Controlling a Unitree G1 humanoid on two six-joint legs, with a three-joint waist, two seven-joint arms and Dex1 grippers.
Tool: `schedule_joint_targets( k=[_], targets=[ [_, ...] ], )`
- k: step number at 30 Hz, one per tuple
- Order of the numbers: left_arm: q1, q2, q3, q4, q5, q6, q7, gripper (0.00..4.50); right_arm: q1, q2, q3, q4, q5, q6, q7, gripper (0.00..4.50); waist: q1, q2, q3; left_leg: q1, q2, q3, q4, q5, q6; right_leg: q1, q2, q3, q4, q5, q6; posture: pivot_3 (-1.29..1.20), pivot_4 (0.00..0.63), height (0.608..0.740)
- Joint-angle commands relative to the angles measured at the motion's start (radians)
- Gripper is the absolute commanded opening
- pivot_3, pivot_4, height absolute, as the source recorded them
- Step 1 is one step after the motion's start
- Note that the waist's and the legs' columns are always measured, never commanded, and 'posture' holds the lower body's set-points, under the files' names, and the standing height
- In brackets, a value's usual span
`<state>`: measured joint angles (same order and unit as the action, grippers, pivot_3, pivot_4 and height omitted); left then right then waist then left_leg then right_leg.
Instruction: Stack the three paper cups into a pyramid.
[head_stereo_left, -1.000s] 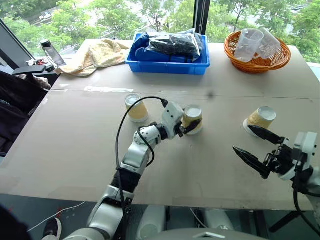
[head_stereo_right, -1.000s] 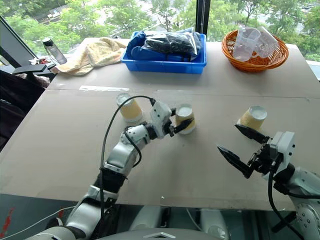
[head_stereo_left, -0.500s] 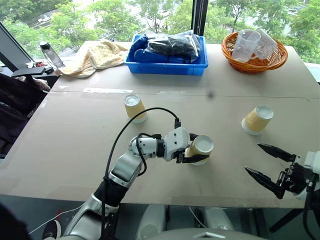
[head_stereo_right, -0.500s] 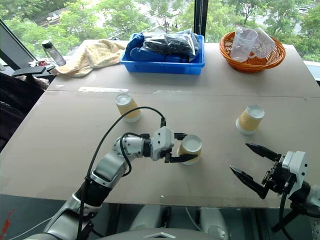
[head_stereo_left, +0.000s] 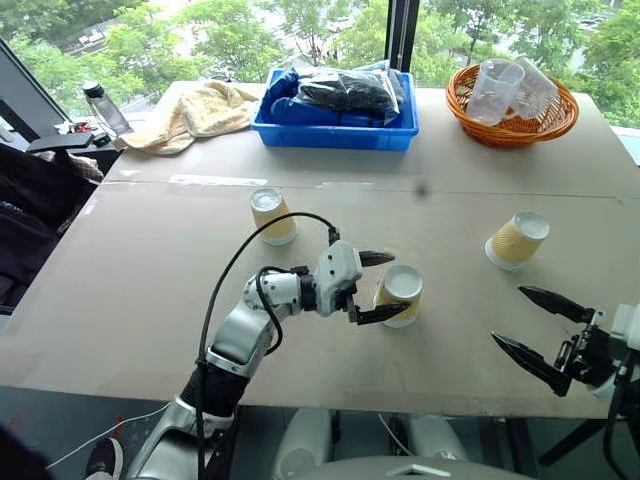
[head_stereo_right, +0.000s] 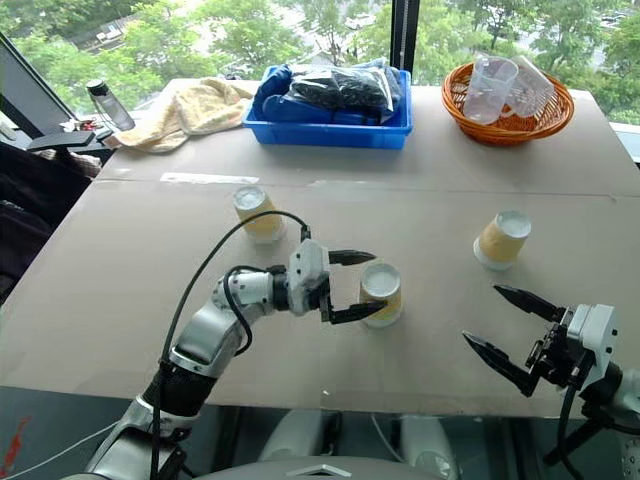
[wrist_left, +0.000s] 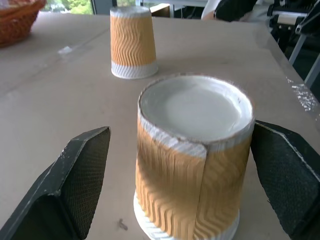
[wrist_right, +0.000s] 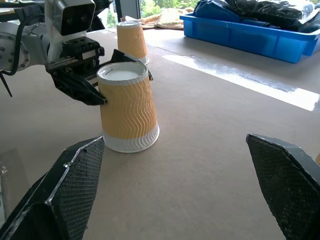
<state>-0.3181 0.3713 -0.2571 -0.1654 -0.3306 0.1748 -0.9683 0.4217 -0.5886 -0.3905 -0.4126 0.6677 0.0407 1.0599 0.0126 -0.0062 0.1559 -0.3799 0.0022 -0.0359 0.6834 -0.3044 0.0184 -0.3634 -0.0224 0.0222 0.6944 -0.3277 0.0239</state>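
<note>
Three paper cups (head_stereo_left: 401, 294) upside down, well apart, left gripper (head_stereo_left: 378, 286) spread around middle one, right gripper (head_stereo_left: 541, 327) agape near table edge (head_stereo_left: 420, 408)

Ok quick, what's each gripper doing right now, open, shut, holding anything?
Left gripper: open, fingers either side of the middle paper cup, not gripping it.
Right gripper: open, empty.

Silver-grey jointed arms ending in black two-fingered tools.
The left arm (head_stereo_left: 245, 335) was built of rounded silver-grey segments with dark joints, a thin black cable looping over it. A white boxy wrist block carried the left tool (head_stereo_left: 378, 286); the right tool (head_stereo_left: 540, 331) had long, pointed black fingers (wrist_right: 70, 187) with mesh-textured pads.
</note>
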Motion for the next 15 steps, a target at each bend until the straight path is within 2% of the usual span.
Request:
schedule_joint_targets(
  k=[1,6,8,12,15],
  targets=[
    [-0.027,-0.014,0.116,-0.189,-0.148,0.087,0.079,4.42,-0.024,-0.007,0.000,-0.021,0.027,0.009,0.000,4.50,0.000,0.000,0.000,0.000,0.000,0.000,0.000,0.000,0.000,0.000,0.000,0.000,0.000,0.000,0.000,0.00,0.150,0.740],
    [-0.003,0.013,0.317,-0.344,-0.270,0.226,0.275,4.42,-0.063,-0.018,0.006,-0.037,0.043,0.036,-0.003,4.50,-0.008,0.000,0.000,0.000,0.001,0.000,0.000,0.000,0.000,0.000,0.000,0.000,0.000,0.000,0.000,0.00,0.150,0.740],
    [0.005,0.018,0.382,-0.349,-0.212,0.236,0.385,4.42,-0.088,-0.022,0.011,-0.043,0.059,0.053,-0.011,4.50,-0.007,0.000,0.000,0.000,0.001,0.000,0.000,0.000,0.000,0.000,0.000,0.000,0.000,0.000,0.000,0.00,0.150,0.740],
    [0.070,0.058,0.466,-0.282,0.008,0.212,0.593,4.42,-0.147,-0.027,0.037,-0.051,0.081,0.092,-0.023,4.50,-0.007,0.000,0.000,0.001,0.000,0.000,0.000,0.000,0.000,0.001,0.000,0.000,0.000,0.000,0.000,0.00,0.150,0.740],
    [0.122,0.064,0.507,-0.231,0.055,0.195,0.645,4.42,-0.187,-0.026,0.060,-0.051,0.085,0.116,-0.034,4.50,-0.006,-0.001,0.001,0.001,0.000,-0.001,0.000,0.000,0.000,0.001,0.001,0.000,0.000,0.000,0.000,0.00,0.150,0.740]
  ],
)
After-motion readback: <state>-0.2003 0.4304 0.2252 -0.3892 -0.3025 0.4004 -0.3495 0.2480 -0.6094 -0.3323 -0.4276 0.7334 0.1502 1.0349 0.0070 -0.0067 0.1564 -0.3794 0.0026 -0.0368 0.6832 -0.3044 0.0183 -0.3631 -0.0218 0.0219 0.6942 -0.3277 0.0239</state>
